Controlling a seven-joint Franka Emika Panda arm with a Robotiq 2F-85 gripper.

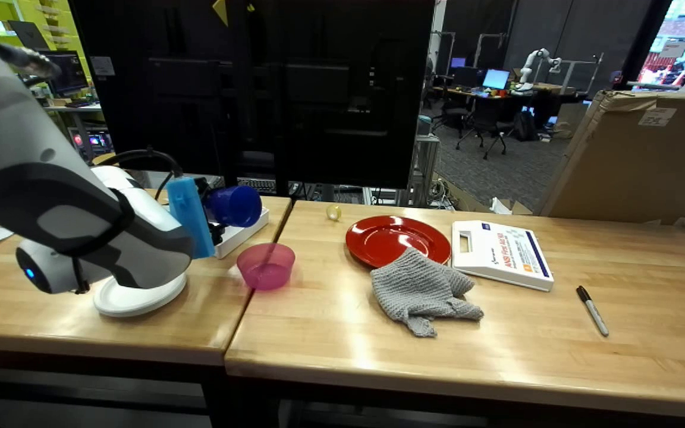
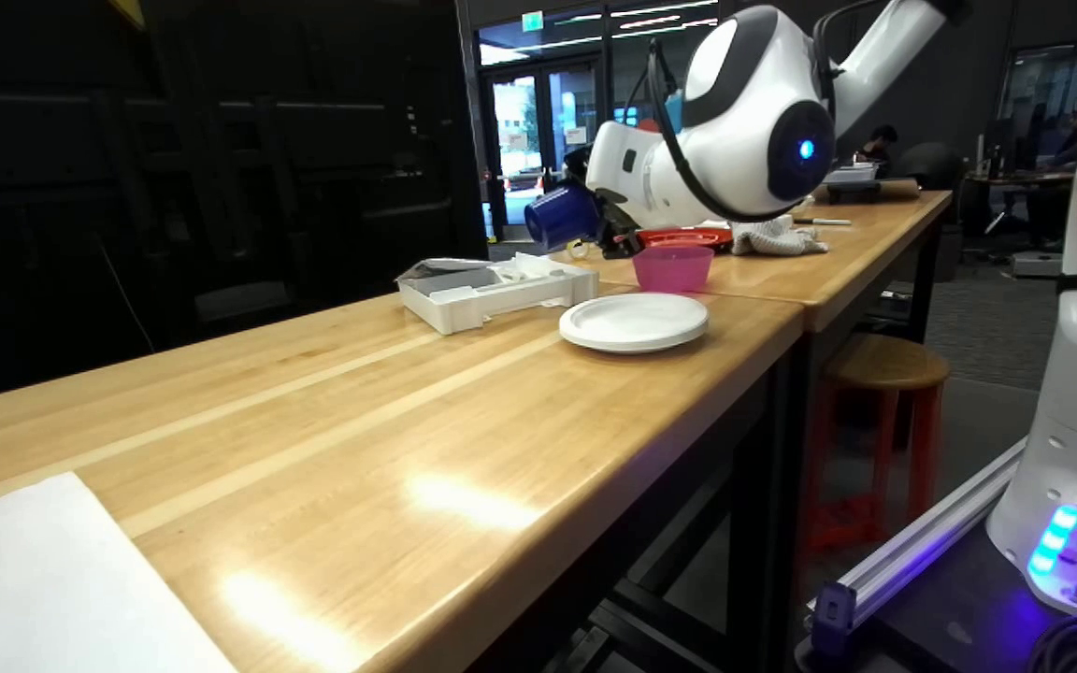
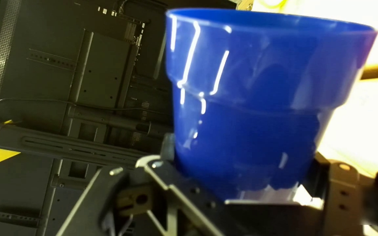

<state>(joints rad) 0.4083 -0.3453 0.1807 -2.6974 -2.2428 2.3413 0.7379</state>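
The blue cup is grasped by the gripper: its jaws clasp the narrow end near the base, the wide mouth pointing away. In both exterior views the cup is tipped on its side, apparently raised off the table, near the white tray; whether directly over it, I cannot tell. Holding it well likely means even pressure, since that smooth, tapering wall could slip, and slow wrist turns so the rim knocks nothing. In an exterior view the pink bowl stands nearer and slightly right, the white plates nearer and left. Farther right are a red plate, grey cloth and marker.
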